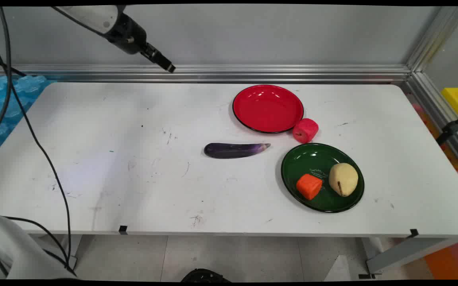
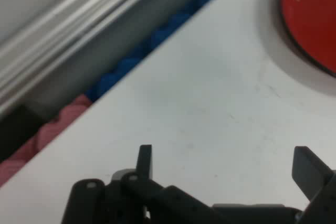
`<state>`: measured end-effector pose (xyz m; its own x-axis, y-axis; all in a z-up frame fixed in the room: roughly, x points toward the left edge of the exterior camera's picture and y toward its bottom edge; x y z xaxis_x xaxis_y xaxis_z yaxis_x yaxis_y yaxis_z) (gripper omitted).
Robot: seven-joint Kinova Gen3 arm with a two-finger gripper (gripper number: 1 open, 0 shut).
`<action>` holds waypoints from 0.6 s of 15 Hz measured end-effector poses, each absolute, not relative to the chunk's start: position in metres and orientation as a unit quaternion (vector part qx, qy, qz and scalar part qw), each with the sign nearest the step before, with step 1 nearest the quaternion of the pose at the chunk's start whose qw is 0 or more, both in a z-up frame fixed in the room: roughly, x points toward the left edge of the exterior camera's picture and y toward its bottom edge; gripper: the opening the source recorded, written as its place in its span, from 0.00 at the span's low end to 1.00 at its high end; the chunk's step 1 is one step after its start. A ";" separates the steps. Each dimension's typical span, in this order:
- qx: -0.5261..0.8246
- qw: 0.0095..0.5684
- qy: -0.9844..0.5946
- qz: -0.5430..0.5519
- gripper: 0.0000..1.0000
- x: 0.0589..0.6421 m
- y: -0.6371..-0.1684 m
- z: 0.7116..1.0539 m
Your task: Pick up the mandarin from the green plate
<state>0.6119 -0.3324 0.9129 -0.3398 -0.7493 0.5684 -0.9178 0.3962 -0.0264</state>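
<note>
Two plates are sitting on the right half of the white table (image 1: 133, 159). The red plate (image 1: 268, 108) is lying empty toward the far edge; the green plate (image 1: 322, 177) is sitting nearer the camera and is carrying an orange block (image 1: 309, 186) and a pale pear (image 1: 343, 179), side by side and just apart. A pink apple-like piece (image 1: 305, 130) is resting on the table between the two plates, touching or almost touching the red plate's rim. A purple eggplant (image 1: 235, 150) is lying flat on bare table, left of the green plate, its pale tip pointing toward the plates.

The gripper (image 1: 160, 61) is hanging high over the table's far left part, well apart from every item, tilted down and rightward. In the hand view its two fingers (image 2: 145, 162) are standing wide apart with only bare table showing between them, so the pincer is gaping and gripping nothing. That view is also catching the red plate's edge (image 2: 307, 30) at upper right, which suggests the hand is aiming roughly toward it, though from a distance.

The tabletop is showing scuffs and small dark marks. An aluminium rail (image 1: 253, 73) is running along the far edge under a grey wall. Blue padding (image 1: 2, 95) is lying off the left end, something yellow (image 1: 457, 99) is standing beyond the right rail, and black cables (image 1: 34, 139) are drooping across the left side.
</note>
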 end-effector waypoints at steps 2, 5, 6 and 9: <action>0.500 0.241 -0.816 0.163 1.00 0.605 -0.329 0.911; 0.444 0.241 -0.851 0.141 1.00 0.585 -0.318 0.910; 0.427 0.242 -0.861 0.135 1.00 0.578 -0.314 0.910; 0.364 0.245 -0.892 0.111 1.00 0.551 -0.300 0.910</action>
